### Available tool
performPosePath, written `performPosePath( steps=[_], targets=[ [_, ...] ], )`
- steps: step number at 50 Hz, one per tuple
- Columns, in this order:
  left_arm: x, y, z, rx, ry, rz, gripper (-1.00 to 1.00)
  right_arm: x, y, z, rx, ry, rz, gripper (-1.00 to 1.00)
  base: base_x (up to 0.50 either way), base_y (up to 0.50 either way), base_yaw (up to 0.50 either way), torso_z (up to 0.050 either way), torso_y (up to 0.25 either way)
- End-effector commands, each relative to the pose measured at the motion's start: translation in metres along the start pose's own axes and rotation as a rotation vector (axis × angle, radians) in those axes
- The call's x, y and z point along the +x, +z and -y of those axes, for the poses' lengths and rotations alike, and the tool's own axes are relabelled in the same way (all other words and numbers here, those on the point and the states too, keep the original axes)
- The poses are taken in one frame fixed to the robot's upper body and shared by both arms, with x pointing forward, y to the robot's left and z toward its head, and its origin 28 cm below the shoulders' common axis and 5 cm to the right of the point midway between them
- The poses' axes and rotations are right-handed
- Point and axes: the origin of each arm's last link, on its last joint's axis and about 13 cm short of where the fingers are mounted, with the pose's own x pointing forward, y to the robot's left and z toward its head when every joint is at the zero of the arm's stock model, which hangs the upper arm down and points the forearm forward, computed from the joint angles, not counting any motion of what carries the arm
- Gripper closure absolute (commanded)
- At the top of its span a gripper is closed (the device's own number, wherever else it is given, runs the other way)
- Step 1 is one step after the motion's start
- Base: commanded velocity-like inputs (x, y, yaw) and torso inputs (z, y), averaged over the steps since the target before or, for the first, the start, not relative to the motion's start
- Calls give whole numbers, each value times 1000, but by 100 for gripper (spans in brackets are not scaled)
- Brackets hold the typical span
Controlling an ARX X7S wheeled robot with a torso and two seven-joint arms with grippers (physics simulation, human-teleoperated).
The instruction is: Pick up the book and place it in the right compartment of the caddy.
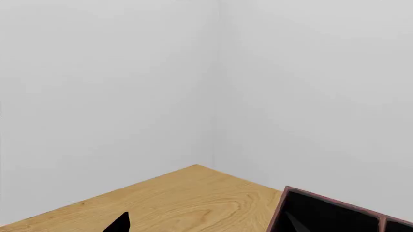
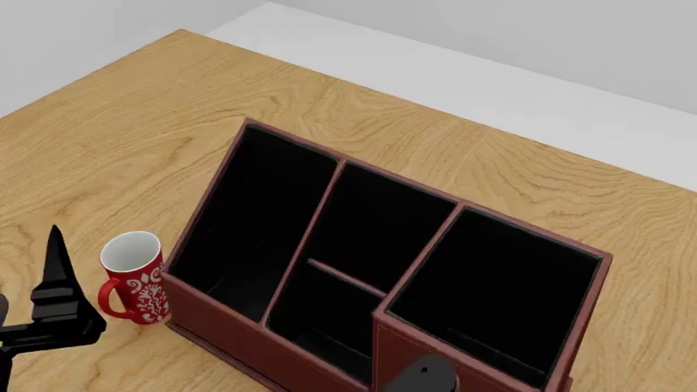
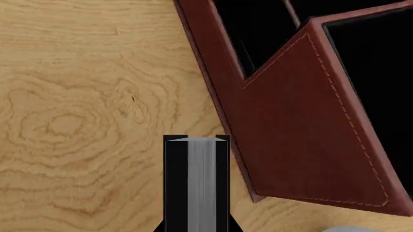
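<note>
Head view: we look down on a light wood-grain worktop (image 2: 130,122) with bold swirling figure, its far edge meeting a pale grey floor band and plain white wall at the top of the frame. The caddy (image 2: 273,343), dark red-brown with black lining, fills centre and lower right. Its right compartment (image 2: 495,286), squarish with taller walls, sits at lower right. A red mug with white pattern (image 2: 133,278) stands just beside the caddy's left wall, lower left. Our left gripper (image 2: 55,302) shows as a dark shape at the lower-left edge; we cannot tell how its fingers stand.

Right wrist view: the book (image 3: 197,183), black covers, pale page edges toward the camera, sits at bottom centre, pinched between the right gripper's black fingers (image 3: 175,193), above bare worktop, near the caddy's outer wall.

Left wrist view: white walls meet in a corner behind the worktop.
</note>
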Motion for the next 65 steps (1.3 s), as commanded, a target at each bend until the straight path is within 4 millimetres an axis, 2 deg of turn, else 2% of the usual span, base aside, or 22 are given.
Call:
performPosePath(
  steps=[1, 8, 26, 30, 42, 53, 65],
  targets=[
    [1, 3, -3, -13, 14, 1, -100, -27, 14, 5, -56, -94, 87, 100, 0, 0, 0, 0, 0],
    [2, 3, -3, -14, 37, 3, -100, -42, 31, 11, -69, -127, 146, 100, 0, 0, 0, 0, 1],
    [3, 5, -4, -14, 61, 12, -100, -63, 52, 19, -74, -166, 251, 100, 0, 0, 0, 0, 1],
    [4, 7, -6, -87, 58, -12, -100, -66, 57, 25, -74, -177, 259, 100, 0, 0, 0, 0, 3],
    [5, 9, -10, -104, 65, -7, -100, -78, 80, 45, -23, -222, 310, 100, 0, 0, 0, 0, 1],
    [6, 7, -10, -102, 57, -16, -100, -92, 91, 51, -2, -230, 377, 100, 0, 0, 0, 0, 1],
    [7, 8, -10, -104, 61, -16, -100, -105, 106, 70, 81, -283, 408, 100, 0, 0, 0, 1, 1]
  ],
)
